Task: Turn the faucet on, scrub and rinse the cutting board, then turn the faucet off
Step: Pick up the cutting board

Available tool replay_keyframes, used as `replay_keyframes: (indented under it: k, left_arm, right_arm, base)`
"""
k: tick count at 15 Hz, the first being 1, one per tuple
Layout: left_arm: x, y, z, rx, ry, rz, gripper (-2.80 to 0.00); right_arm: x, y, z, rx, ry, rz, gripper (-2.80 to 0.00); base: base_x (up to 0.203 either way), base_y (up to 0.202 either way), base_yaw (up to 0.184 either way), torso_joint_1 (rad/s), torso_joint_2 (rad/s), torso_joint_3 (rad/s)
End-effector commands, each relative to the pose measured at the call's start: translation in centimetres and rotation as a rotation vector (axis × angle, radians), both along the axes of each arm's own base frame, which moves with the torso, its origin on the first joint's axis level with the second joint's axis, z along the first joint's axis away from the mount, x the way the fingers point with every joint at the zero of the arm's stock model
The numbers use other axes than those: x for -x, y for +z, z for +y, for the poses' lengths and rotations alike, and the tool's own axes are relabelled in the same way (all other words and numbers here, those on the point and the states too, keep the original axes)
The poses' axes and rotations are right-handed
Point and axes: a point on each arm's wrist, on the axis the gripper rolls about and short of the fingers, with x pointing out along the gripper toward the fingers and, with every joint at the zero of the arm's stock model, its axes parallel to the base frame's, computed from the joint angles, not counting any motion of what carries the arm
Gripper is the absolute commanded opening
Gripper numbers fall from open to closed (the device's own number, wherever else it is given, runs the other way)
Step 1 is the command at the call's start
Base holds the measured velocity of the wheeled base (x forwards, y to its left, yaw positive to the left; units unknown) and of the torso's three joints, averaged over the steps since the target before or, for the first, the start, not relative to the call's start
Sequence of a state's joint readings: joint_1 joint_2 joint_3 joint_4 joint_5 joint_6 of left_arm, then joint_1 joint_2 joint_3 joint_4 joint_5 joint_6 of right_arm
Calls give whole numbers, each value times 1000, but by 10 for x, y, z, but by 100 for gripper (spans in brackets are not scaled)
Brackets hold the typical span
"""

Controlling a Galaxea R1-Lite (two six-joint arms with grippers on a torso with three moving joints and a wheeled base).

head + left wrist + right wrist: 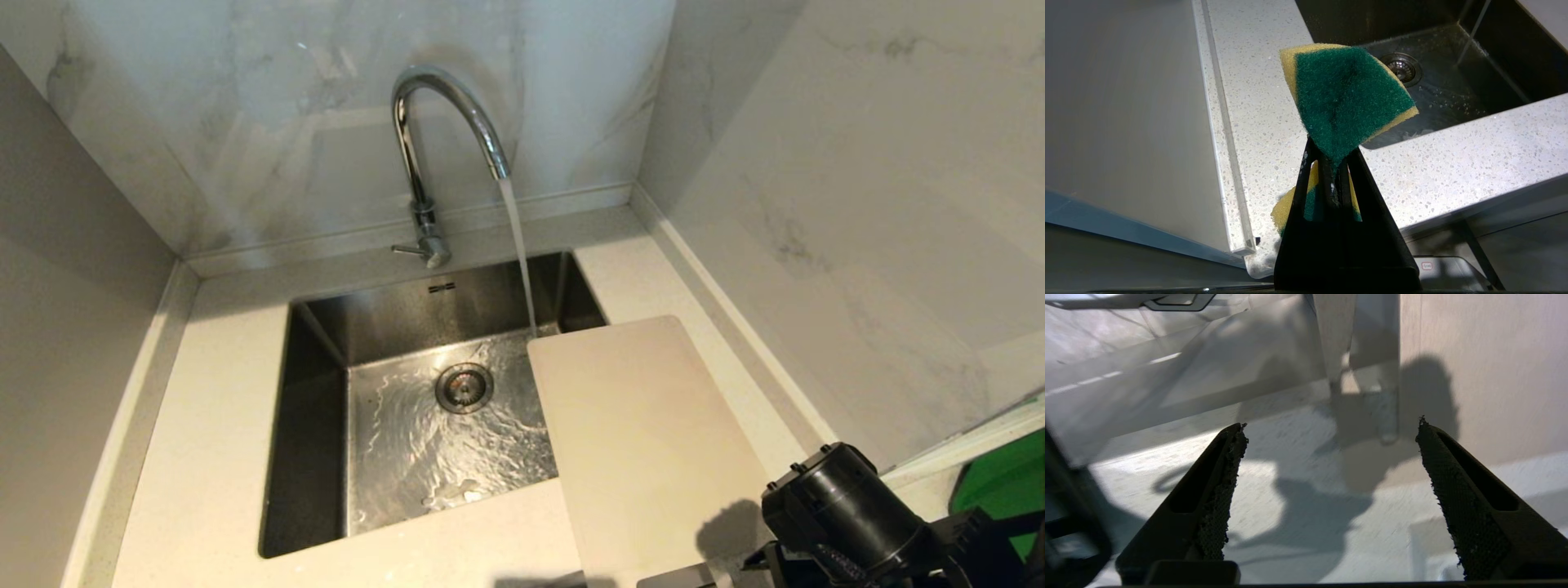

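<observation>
A: We're looking at a pale speckled countertop (212,457) boxed in by marble walls, with a steel sink (314,343) sunk into the middle of the frame.

B: And the faucet (424,139) stands at top centre, water streaming from its spout down toward the sink's back right, just at the far corner of the cutting board (645,441).

A: We see that board lying flat at centre right, its left part reaching over the sink's right edge, the rest on the counter. Water ripples across the basin floor around the drain (464,387).

B: Down in the lower right corner we catch the right arm's dark wrist by the board's near end. In its own view the right gripper (1331,424) has its jaws spread wide, with nothing between them.

A: In the left wrist view, we've got the left gripper (1336,165) clamped tight on a green and yellow sponge (1347,94), which sticks up above the fingers, with the counter's front edge and the sink beyond it.

B: A green shape (1008,482) peeks in at the far right edge.
</observation>
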State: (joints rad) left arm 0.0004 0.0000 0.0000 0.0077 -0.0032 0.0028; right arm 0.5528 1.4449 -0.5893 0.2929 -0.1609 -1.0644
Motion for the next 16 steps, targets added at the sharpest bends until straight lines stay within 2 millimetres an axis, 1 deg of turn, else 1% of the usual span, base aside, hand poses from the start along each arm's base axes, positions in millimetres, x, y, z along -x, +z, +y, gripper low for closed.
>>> replay_keyframes:
  k: [1, 5, 7, 16]
  left_arm:
    - [0, -1, 0, 1, 0, 6, -280]
    - [0, -1, 0, 0, 1, 5, -280]
    - [0, -1, 0, 1, 0, 5, -280]
    - [0, -1, 0, 1, 1, 5, -280]
  right_arm:
    - [-11, -18, -5, 24, 80, 1, 0]
    - [-27, -37, 1, 29, 146, -49, 0]
    - [-33, -42, 4, 28, 154, -55, 0]
    - [-34, -51, 6, 43, 163, -16, 0]
  base:
    - [0, 0, 0, 0, 0, 0]
    - [0, 0, 0, 0, 0, 0]
    - [0, 0, 0, 0, 0, 0]
    - [0, 0, 0, 0, 0, 0]
